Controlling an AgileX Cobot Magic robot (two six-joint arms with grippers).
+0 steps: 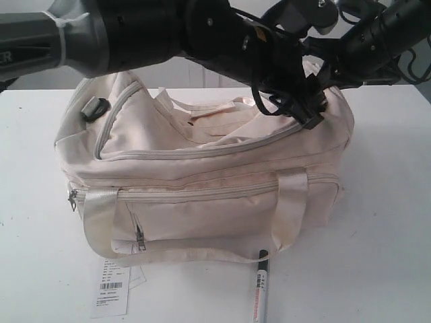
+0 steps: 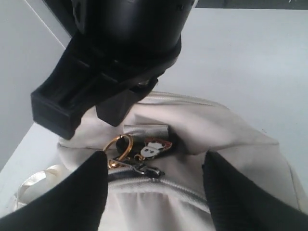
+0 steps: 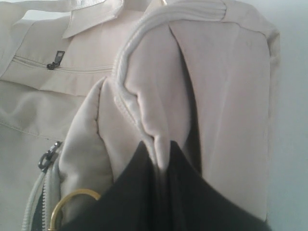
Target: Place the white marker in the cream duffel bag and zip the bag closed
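Resting on the white worktop (image 1: pixel 384 222), the duffel bag (image 1: pixel 202 202) sits upright with its front pockets facing the exterior camera. The marker (image 1: pixel 260 291) lies on the worktop outside the bag, just in front of it, black cap pointing at the bag and close to the hanging strap handle (image 1: pixel 286 215). A paper tag (image 1: pixel 111 291) lies flat near the bag's front left corner. Both arms meet at the right end of the bag. The right gripper (image 3: pixel 158 154) is clenched on a raised fold of the bag's cream fabric. The left gripper (image 2: pixel 155 159) is released, its fingers (image 2: pixel 91 192) spread wide apart on either side of a gold ring (image 2: pixel 119 149), a small charm (image 2: pixel 153 147) and the zip pull (image 2: pixel 142 167), touching none of them as far as can be seen.
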